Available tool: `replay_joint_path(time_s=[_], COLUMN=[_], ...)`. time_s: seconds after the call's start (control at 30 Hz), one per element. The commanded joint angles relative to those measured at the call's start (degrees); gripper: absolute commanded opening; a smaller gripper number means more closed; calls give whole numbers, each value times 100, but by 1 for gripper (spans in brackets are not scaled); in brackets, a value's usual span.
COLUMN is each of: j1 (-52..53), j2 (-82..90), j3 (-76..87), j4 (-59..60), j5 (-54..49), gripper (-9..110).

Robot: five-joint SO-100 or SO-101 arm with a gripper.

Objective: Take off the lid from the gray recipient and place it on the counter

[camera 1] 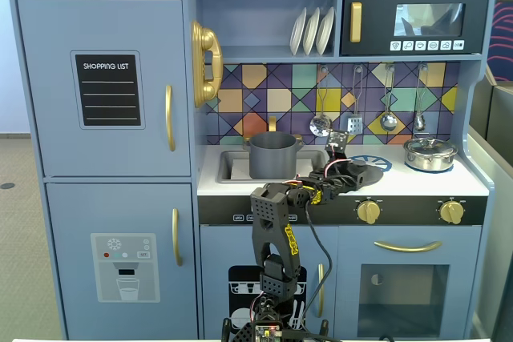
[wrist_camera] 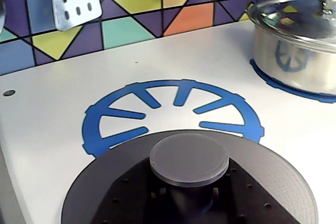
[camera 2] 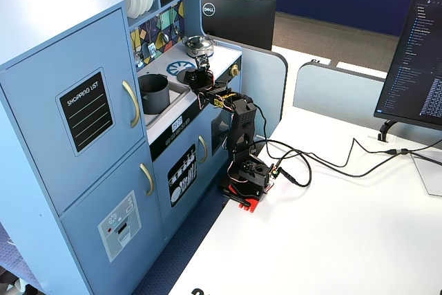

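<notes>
Below gripper (camera 1: 341, 167): lid (wrist_camera: 190, 182) over counter (wrist_camera: 52, 114), beside blue burner print (wrist_camera: 173, 109); jaw state indeterminable.

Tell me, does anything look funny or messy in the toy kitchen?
Nothing is spilled or broken. The only odd bit: the gray pot sits open in the sink, because its lid is off, by the blue burner print on the counter.

"SHOPPING LIST" heads the black chalkboard (camera 1: 111, 90) on the left upper fridge door; "DELL" marks the far monitor's back (camera 2: 238, 22).
</notes>
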Motion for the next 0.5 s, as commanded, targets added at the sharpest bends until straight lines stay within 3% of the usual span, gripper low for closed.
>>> replay_joint_path(time_s=[0.0,0.2,0.47], j1=[-79,-35,158], j2=[9,62,211], j3=[-79,9,229], j4=[-97,-97,-167], j5=[-105,-149,176], gripper=[0,4,26])
